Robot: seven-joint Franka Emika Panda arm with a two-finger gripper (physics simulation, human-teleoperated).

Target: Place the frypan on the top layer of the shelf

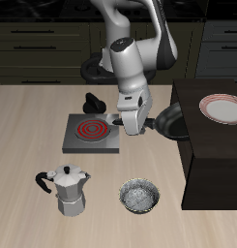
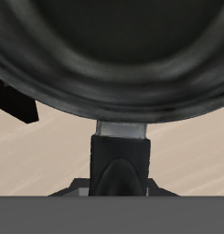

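Note:
The frypan (image 1: 172, 123) is a round black pan, held in the air at the edge of the dark brown shelf (image 1: 212, 160), below its flat top. My gripper (image 1: 139, 120) is shut on the pan's long black handle, on the side away from the shelf. In the wrist view the pan's dark bowl (image 2: 109, 55) fills most of the picture. Its handle (image 2: 120, 151) runs straight back into my gripper (image 2: 118, 183), whose fingers are mostly hidden.
A white plate with a red rim (image 1: 223, 108) lies on the shelf's top. On the light wooden table are a grey burner plate with red rings (image 1: 91, 133), a moka pot (image 1: 70, 191), a small speckled bowl (image 1: 139, 197) and a black object (image 1: 94, 102) behind the burner.

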